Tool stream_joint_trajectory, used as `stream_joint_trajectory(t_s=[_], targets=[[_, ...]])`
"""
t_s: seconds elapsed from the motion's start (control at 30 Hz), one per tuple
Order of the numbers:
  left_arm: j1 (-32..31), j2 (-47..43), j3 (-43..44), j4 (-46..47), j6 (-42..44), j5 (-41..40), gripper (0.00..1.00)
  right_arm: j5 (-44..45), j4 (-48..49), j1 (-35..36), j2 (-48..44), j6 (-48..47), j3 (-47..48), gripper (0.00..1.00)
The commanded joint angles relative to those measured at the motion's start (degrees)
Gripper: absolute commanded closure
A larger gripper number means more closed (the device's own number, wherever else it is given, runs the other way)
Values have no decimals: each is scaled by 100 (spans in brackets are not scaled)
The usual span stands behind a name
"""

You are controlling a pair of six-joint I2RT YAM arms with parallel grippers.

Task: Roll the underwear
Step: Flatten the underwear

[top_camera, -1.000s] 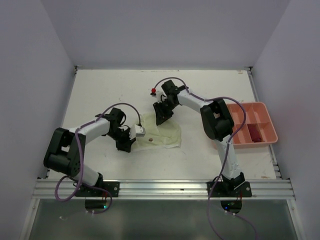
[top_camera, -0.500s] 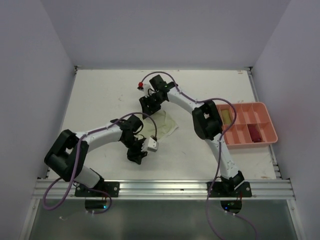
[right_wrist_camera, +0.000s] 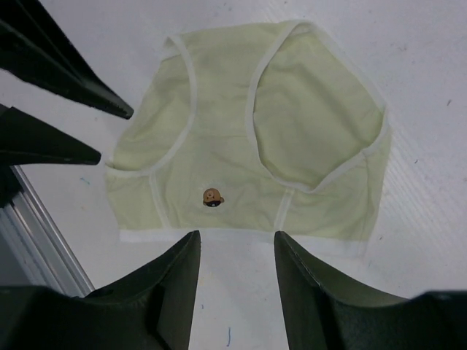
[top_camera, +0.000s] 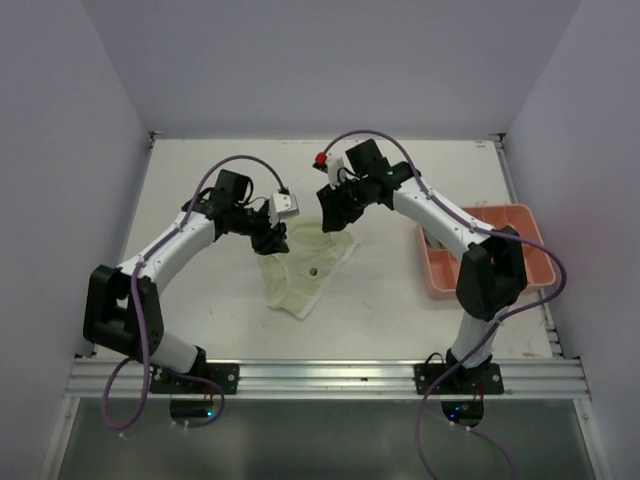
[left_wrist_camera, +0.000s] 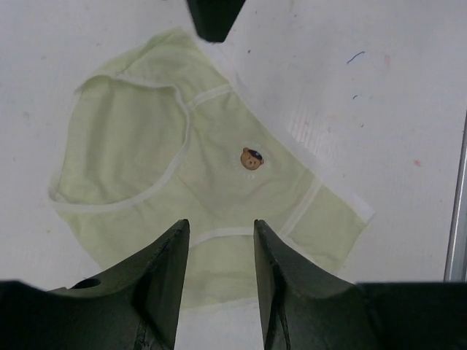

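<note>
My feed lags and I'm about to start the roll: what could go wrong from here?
1. Both the left gripper and the right gripper hang open over the pale yellow-green underwear, holding nothing. A pinch might catch only its top layer, so the roll could come out loose.
2. The two grippers stand close together at the garment's far edge, each showing in the other's wrist view, so they might bump when closing in.

Overhead; wrist views close above underwear [left_wrist_camera: 146, 146]
</note>
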Motion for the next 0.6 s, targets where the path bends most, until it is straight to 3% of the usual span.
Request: stream_joint_trajectory(t_s=[0.0,0.2,0.37,0.57], targets=[[85,433,-51,133,14,-35,56,190,26,-4,208,-77,-385,52],[243,1180,-140,1469,-637,-1195,61,752,-9,-30,699,-50,-552,58],[366,1953,18,1567,-866,-1750,63,946,201,-127,1182,-164,-605,61],[472,2253,-122,1199,-848,-1760,68,928,228,-197,1990,-490,27,62]])
